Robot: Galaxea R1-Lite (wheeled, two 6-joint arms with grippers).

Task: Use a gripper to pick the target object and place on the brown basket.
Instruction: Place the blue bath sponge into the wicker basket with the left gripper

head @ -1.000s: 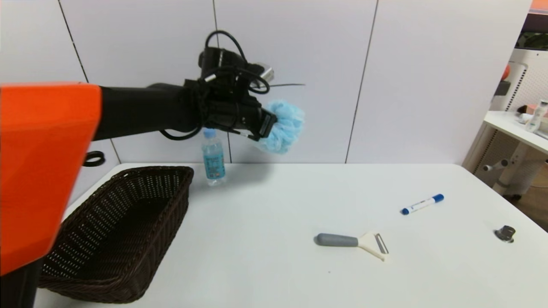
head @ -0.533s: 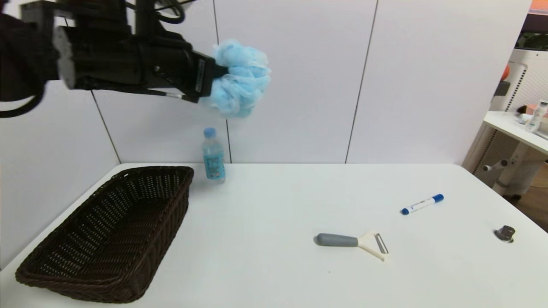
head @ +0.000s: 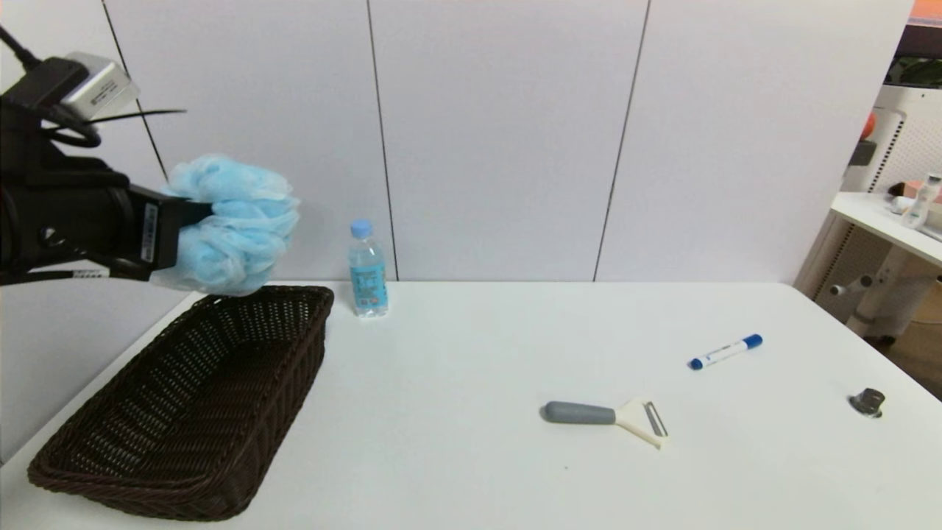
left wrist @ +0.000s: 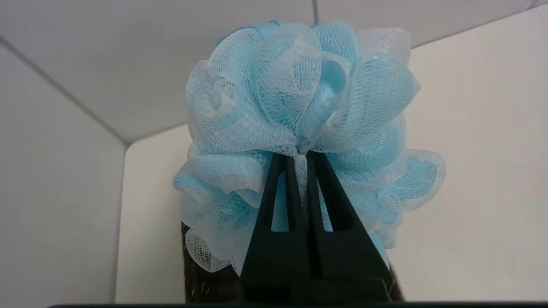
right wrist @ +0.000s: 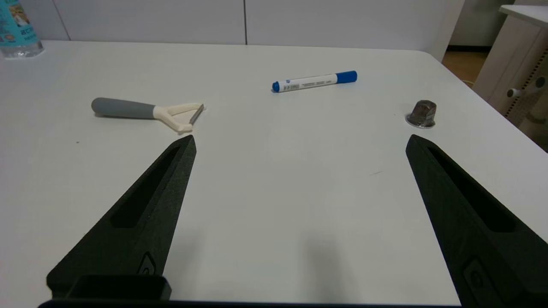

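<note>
Blue-labelled water bottle (head: 366, 271), writing unreadable

White table (head: 471, 353) against pale panelled wall (head: 500, 140) with dark seams — beyond its right edge, a white side table (head: 894, 228), brown floor.

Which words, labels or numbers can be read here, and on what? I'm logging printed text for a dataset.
None can be read.
Bottle label: print too small.
Marker barrel: print too blurred.
Left gripper, shut on the pouf: a white sticker, unreadable.
Grey box on that arm: print unreadable.
Right gripper, open over the table: a small embossed mark, illegible.
</note>
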